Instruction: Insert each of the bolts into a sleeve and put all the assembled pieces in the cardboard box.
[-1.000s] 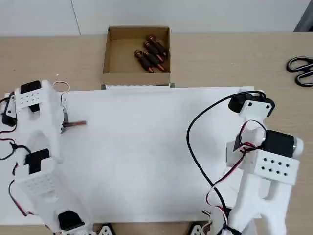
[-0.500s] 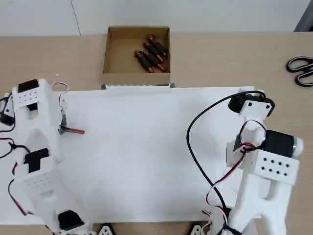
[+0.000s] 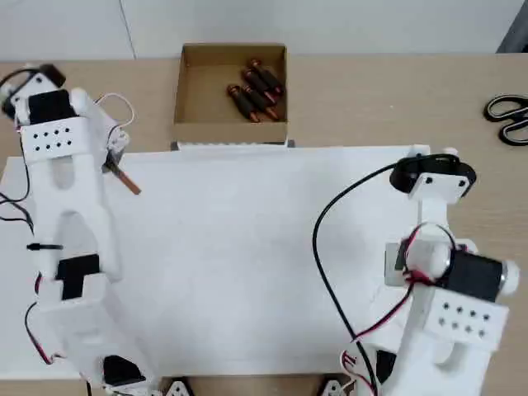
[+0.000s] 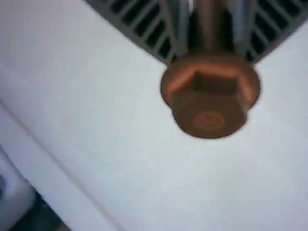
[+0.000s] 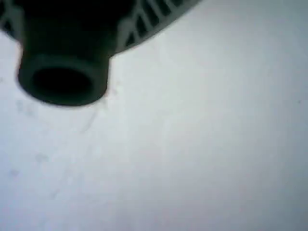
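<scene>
Pinching a coppery hex-headed bolt [image 4: 210, 94] between ribbed fingers [image 4: 139, 21]

No text can be read — the bolt [image 4: 210, 96] bears a stamped mark; illegible.

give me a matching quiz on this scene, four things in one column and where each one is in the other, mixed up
Things:
1. copper bolt
2. black sleeve
3. assembled pieces
4. scissors

Places:
a. in the cardboard box
b. on the bare wooden table
c. held in the left gripper
d. held in the right gripper

Pairs: 1-c, 2-d, 3-a, 4-b
</scene>
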